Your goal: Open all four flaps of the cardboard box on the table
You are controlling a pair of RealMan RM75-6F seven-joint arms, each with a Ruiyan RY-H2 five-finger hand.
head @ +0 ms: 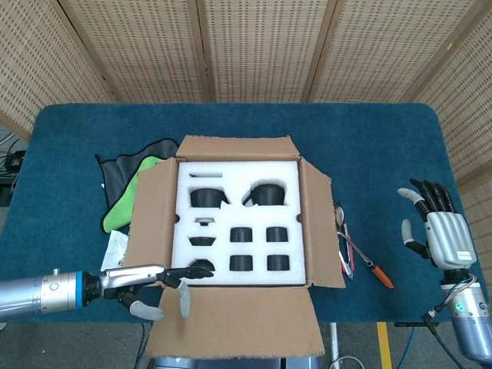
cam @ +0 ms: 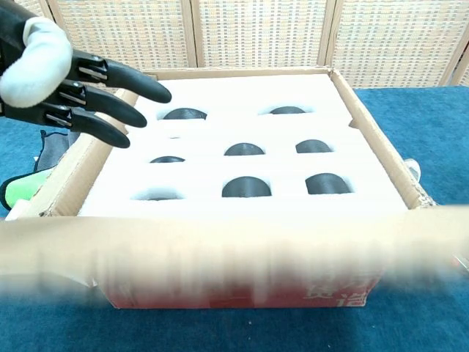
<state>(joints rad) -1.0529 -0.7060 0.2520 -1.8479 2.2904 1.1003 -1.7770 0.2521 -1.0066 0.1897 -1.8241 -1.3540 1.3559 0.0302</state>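
The cardboard box (head: pixel 238 146) sits mid-table with its white foam insert (head: pixel 240 219) and dark round parts exposed. The back, left and right flaps stand outward. The front flap (head: pixel 234 319) lies folded out toward me past the table edge; in the chest view it is a blurred band (cam: pixel 234 257) across the box's red front. My left hand (head: pixel 157 280) reaches in over the near-left corner, fingers stretched flat and holding nothing, and it also shows at the upper left (cam: pixel 73 81). My right hand (head: pixel 438 227) hovers off to the right with fingers spread, apart from the box.
A black and green cloth (head: pixel 127 188) lies left of the box, with a small printed packet (head: pixel 115 244) beside it. Red-handled tools (head: pixel 357 257) lie just right of the box on the blue table (head: pixel 369 154). Perforated screens stand behind.
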